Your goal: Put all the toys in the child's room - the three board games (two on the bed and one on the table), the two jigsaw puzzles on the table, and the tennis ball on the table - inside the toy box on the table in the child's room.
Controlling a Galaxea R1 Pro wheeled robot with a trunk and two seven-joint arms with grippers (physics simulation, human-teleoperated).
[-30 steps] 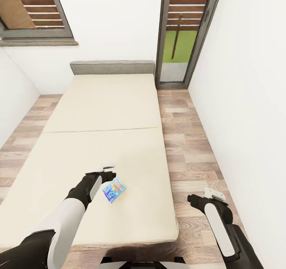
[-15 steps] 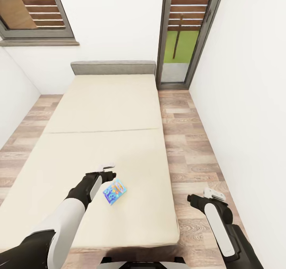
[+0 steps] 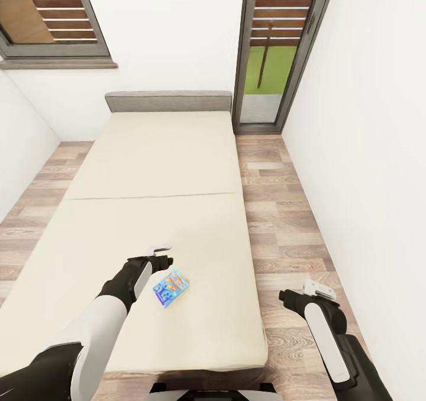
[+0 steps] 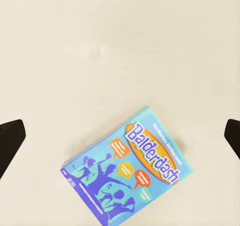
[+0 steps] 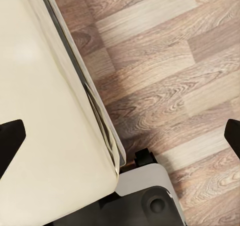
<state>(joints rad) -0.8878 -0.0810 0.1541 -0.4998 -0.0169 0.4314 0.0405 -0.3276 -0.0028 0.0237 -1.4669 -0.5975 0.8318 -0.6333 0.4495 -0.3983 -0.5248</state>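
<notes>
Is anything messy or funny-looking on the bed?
Just one thing: a small blue board game lies alone on the bare bed, near the foot end, turned crooked to the mattress edges. It looks undamaged. The left tool hovers beside it, open in the left wrist view, not touching it.

L arm reaches fwd, forearm black, upper part white. L gripper (image 3: 161, 258) points down; fingertips (image 4: 11, 141) dark, wide apart at frame edges, nothing between. R arm bent, held low at robot's R side. R gripper (image 3: 316, 289) points down, fingertips (image 5: 10, 138) spread wide too, holding nothing.
</notes>
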